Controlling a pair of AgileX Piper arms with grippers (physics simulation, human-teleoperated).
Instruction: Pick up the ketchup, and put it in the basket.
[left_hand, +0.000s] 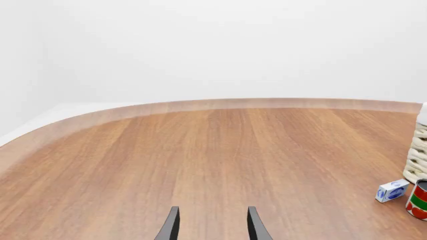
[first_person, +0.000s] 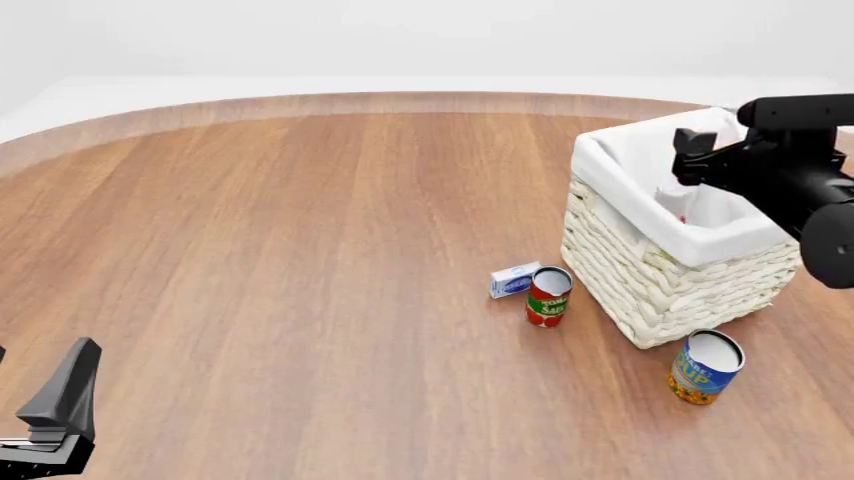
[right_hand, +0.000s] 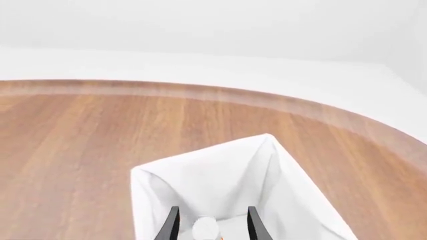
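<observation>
The basket (first_person: 651, 285) stands at the right of the table, a cream woven square with a white liner (right_hand: 200, 185); one corner of it (left_hand: 418, 155) shows in the left wrist view. The ketchup (first_person: 675, 203) sits inside, only its white cap (right_hand: 205, 228) and a bit of red showing. My right gripper (first_person: 693, 158) hovers open over the basket, its fingers (right_hand: 172, 225) on either side of the cap and above it, not gripping it. My left gripper (first_person: 54, 410) is open and holds nothing, low at the near left (left_hand: 212, 227).
A red-and-green tomato sauce can (first_person: 547, 296) (left_hand: 419, 200) and a small blue-and-white box (first_person: 514, 279) (left_hand: 391, 191) stand just left of the basket. A blue-and-yellow can (first_person: 703, 367) stands at its near corner. The table's curved far edge (first_person: 400, 100) runs behind.
</observation>
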